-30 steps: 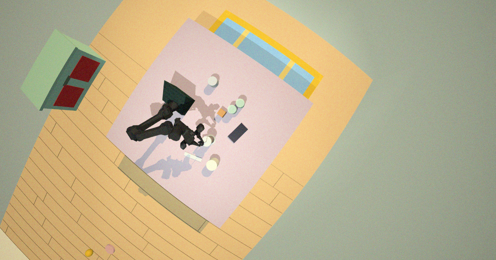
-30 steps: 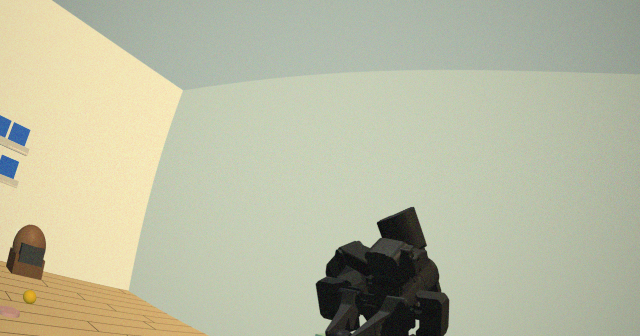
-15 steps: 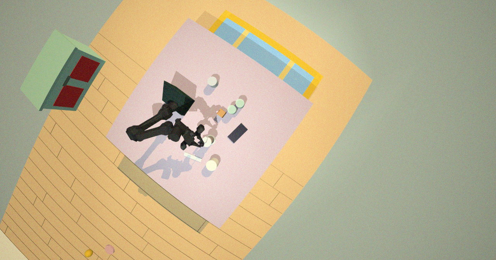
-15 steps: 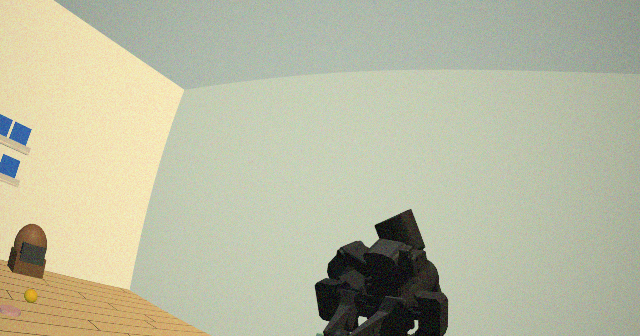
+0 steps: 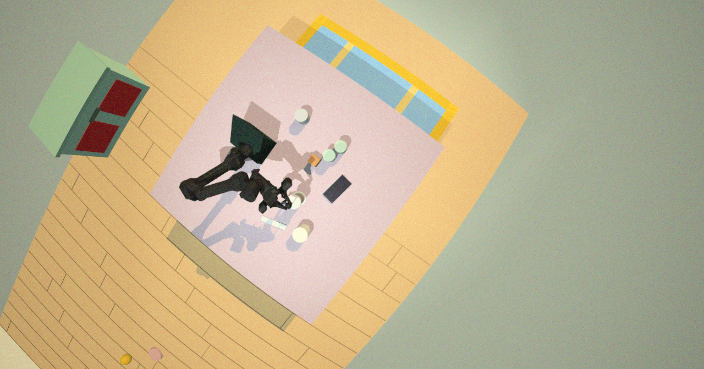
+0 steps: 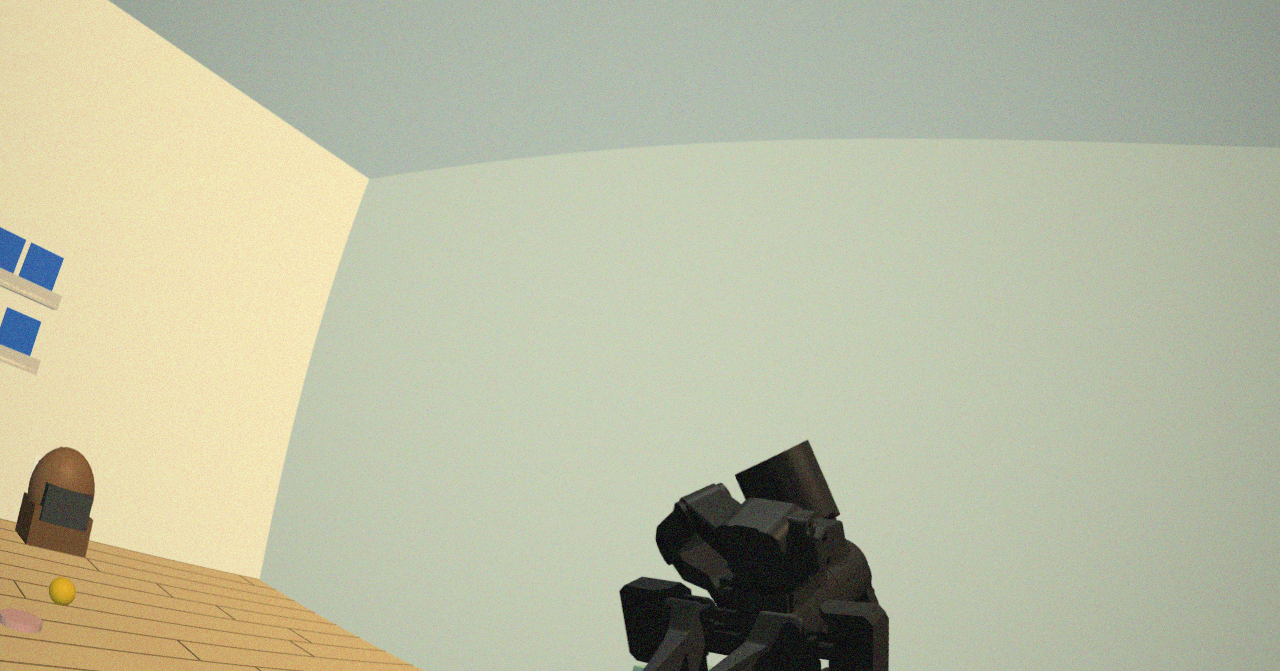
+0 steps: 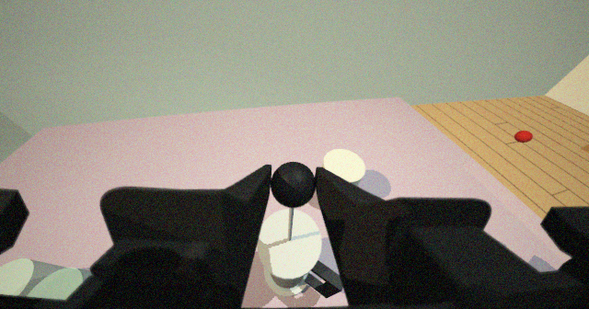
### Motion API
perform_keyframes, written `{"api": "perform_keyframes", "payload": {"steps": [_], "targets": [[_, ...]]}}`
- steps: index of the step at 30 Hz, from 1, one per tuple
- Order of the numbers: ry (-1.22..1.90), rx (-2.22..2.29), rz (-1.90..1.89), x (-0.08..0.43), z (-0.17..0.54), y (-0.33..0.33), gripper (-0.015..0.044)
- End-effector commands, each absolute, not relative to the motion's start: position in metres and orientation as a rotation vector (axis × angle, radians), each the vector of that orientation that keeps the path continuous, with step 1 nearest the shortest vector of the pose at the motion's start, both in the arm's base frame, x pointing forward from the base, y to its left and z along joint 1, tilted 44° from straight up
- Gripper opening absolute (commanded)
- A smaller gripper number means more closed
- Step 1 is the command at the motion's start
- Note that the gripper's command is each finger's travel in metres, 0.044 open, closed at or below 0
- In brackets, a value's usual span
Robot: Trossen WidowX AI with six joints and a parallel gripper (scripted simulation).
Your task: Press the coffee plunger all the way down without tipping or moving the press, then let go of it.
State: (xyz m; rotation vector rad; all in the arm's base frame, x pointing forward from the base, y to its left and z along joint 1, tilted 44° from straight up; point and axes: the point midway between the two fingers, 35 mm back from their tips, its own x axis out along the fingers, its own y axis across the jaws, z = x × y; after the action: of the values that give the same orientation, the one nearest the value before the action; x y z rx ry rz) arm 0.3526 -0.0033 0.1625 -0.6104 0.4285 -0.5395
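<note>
Pink table [image 5: 344, 248], cups [image 5: 300, 233], coffee press [image 5: 298, 199]

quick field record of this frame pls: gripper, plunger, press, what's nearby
gripper: shut on the plunger knob, one finger on each side
plunger rod: exposed above the lid, so not pressed down yet
press: upright on the pink table top, dark handle at its lower right
nearby: cream cylinder behind the knob; two pale green cylinders at far left

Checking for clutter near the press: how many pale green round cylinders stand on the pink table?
2: one pale green cylinder beside the small orange block, its twin touching it on the far side. More may hide under the arm.
</note>
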Motion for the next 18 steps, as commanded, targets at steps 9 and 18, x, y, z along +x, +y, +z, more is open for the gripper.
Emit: {"api": "perform_keyframes", "payload": {"steps": [9,18], "targets": [[0.492,-0.644,-0.553,0.347,0.129,-0.027,0.0122],[0.491,-0.645,-0.553,0.347,0.118,-0.038,0.0122]]}}
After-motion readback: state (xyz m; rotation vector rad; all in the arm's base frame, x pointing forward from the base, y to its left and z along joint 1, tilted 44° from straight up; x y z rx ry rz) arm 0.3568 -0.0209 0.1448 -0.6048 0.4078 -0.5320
